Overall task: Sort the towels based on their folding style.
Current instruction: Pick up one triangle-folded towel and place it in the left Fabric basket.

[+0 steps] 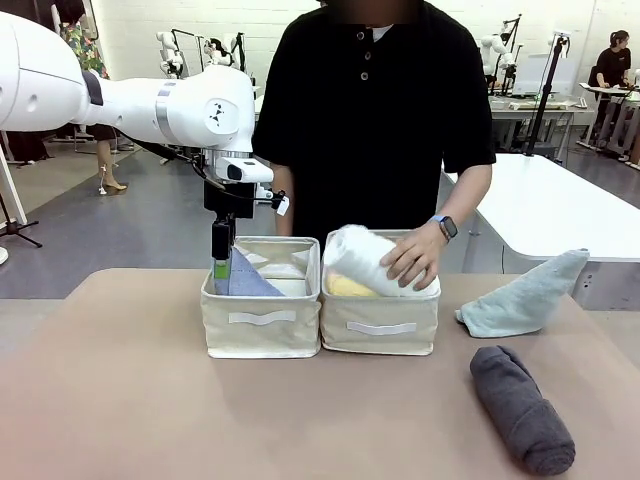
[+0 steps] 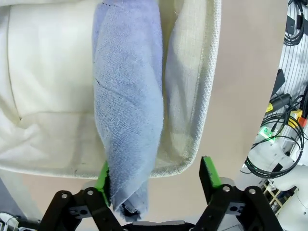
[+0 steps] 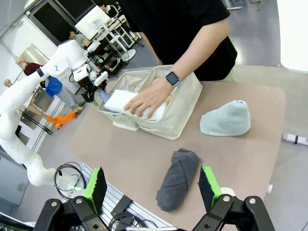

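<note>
My left gripper (image 2: 156, 175) is open above the left basket (image 1: 262, 330). The lavender-blue cone towel (image 2: 127, 96) lies in that basket, its tip still resting against one finger pad (image 2: 102, 178). From the front, the gripper (image 1: 222, 268) points down beside this towel (image 1: 247, 279). A person's hand (image 1: 415, 256) presses a white rolled towel (image 1: 355, 255) into the right basket (image 1: 380, 328), on top of a yellow towel (image 1: 345, 287). A pale teal cone towel (image 1: 525, 295) and a dark grey roll (image 1: 520, 408) lie on the table. My right gripper (image 3: 152, 183) hovers open high off to the side, slanted toward the table.
The two cream baskets stand side by side mid-table. The person stands at the far edge, behind the right basket. The tan table (image 1: 120, 400) has bare room in front and to the left of the baskets. Cables (image 2: 269, 139) hang beyond the table's edge.
</note>
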`<state>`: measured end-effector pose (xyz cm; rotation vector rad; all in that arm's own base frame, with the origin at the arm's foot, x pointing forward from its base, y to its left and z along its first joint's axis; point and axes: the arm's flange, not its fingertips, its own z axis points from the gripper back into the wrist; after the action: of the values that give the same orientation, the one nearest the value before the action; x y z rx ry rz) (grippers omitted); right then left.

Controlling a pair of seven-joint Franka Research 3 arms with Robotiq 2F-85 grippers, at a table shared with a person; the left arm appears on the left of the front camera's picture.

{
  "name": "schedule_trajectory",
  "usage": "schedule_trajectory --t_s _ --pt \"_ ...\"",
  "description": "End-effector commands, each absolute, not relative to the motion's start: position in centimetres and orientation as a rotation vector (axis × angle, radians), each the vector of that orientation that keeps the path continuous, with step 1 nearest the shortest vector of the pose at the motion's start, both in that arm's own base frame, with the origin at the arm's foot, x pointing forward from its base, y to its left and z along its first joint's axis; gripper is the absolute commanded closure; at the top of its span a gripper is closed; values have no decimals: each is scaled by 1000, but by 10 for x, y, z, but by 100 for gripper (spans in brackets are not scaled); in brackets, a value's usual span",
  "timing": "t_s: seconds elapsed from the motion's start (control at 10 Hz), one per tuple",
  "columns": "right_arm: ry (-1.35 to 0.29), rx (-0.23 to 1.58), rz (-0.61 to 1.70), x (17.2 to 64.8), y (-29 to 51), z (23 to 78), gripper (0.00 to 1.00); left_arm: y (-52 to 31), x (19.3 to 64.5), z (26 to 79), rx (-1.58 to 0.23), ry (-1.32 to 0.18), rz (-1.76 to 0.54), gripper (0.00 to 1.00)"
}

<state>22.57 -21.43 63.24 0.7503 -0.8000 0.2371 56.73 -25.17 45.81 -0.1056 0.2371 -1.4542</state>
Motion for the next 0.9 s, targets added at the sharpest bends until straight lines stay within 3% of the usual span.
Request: schedule_trajectory --t_s 0.0,0.2,0.8 --pt "-815 781 238 228 -213 634 0 -249 566 462 -137 236 -1470 0" --pt "-815 781 238 228 -213 634 0 -247 566 465 -92 219 -1467 0" --pt "-815 781 238 228 -213 634 0 -167 510 610 -27 -109 -1403 2"
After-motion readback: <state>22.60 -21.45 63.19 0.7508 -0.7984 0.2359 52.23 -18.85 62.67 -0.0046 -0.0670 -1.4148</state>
